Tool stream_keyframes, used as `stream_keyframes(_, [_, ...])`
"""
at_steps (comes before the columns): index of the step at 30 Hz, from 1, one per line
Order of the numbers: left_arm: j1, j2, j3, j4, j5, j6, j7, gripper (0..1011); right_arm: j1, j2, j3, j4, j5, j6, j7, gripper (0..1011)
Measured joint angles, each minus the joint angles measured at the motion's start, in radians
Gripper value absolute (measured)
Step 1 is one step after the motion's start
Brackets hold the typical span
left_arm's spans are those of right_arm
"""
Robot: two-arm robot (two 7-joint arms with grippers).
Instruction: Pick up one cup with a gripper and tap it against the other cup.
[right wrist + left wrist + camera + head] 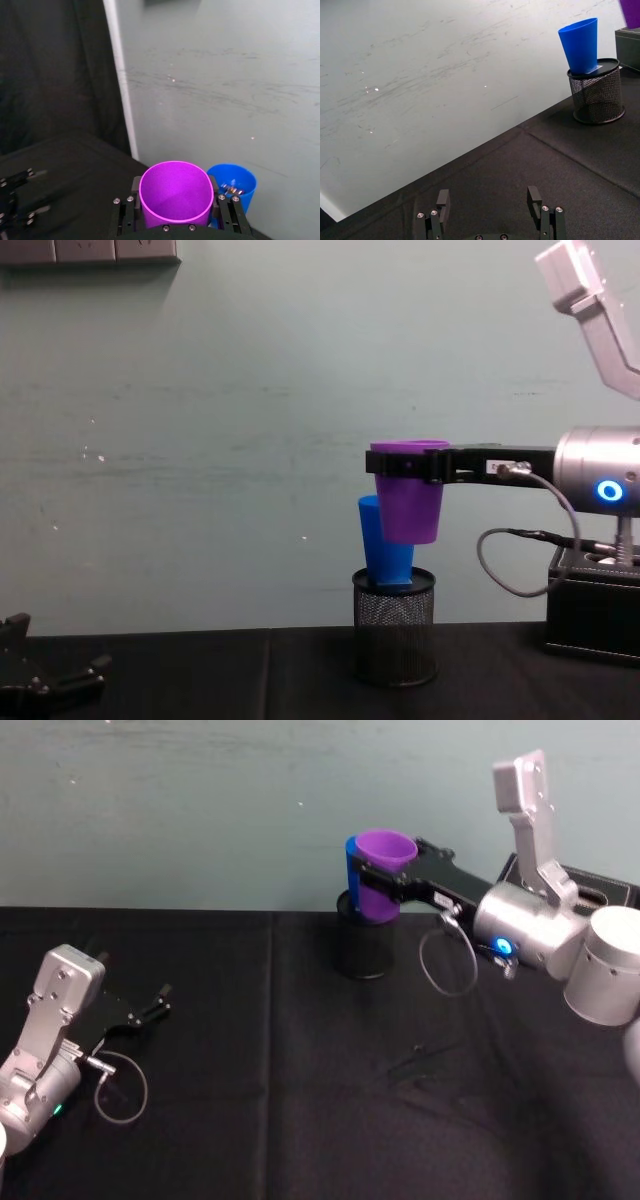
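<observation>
purple tumbler (410, 502) hangs upright in the air, clamped near its rim between the fingers of the right claw (380, 885), which reaches in level from the right on a silver arm with a lit blue ring. it sits just beside the blue tumbler (376, 540) and a little higher; whether the two touch cannot be told. the blue tumbler stands mouth up, its base at the rim of a black mesh pen holder (395, 642) near the far edge of the black tabletop (300, 1070). a black box (595, 612) stands to the right of the holder. the left claw (490, 199) rests low over the tabletop's near left, well apart from the cups, its fingers spread wide and holding nothing.
</observation>
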Motion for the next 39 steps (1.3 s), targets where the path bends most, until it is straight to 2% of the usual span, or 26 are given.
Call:
stream_keyframes(8, [0.0,0.0,0.0,0.0,0.0,0.0,0.0,1012,-0.076,0.067,0.002,-0.116,0.047,0.015,0.034,748])
stream_keyframes(9, [0.0,0.0,0.0,0.0,0.0,0.0,0.0,1011,-0.076,0.067,0.002,-0.116,0.047,0.015,0.034,748])
stream_keyframes(15, [0.0,0.0,0.0,0.0,0.0,0.0,0.0,1011,-0.131,0.126,0.008,-0.179,0.09,0.0,0.087,748])
stream_keyframes(24, [0.0,0.0,0.0,0.0,0.0,0.0,0.0,1011,-0.172,0.187,-0.003,-0.202,0.13,-0.032,0.152,748])
stream_keyframes(39, [0.0,0.0,0.0,0.0,0.0,0.0,0.0,1011,-0.183,0.22,-0.043,-0.197,0.155,-0.073,0.178,748])
